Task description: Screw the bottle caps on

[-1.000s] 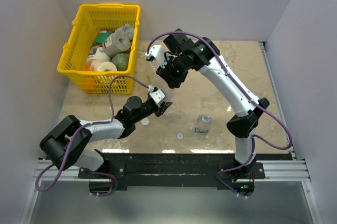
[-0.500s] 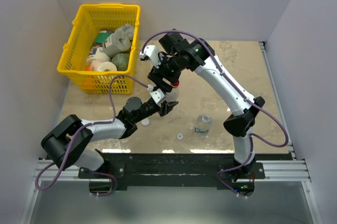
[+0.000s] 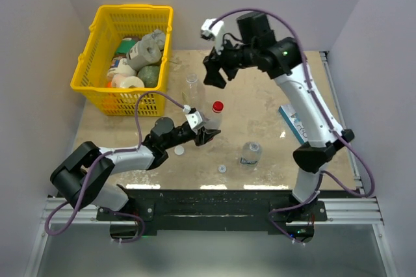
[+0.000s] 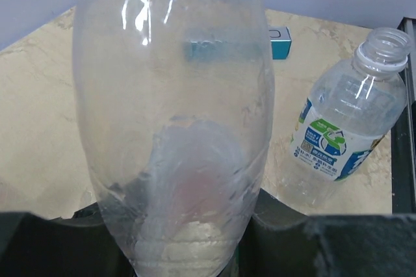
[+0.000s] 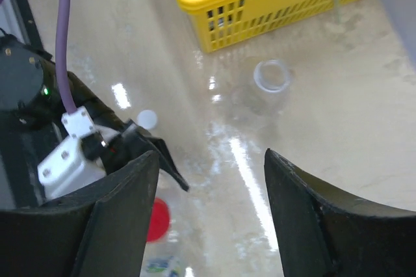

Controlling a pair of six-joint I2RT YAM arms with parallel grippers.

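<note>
Red-capped bottle [image 3: 215, 118] clamped in left fingers [image 3: 208, 136]; right fingers [image 5: 110, 218] spread wide above; uncapped blue-labelled bottle [image 3: 249, 154] nearby.

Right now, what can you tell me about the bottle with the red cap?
The bottle is small and made of clear, thin-looking plastic with a rounded body. It looks empty. A red cap sits on its neck, but how tightly cannot be told. The bottle is held roughly upright in the air above the middle of the table. The left gripper is clamped on its lower part. Close up, a faint reddish patch shows through its wall, perhaps a label.
</note>
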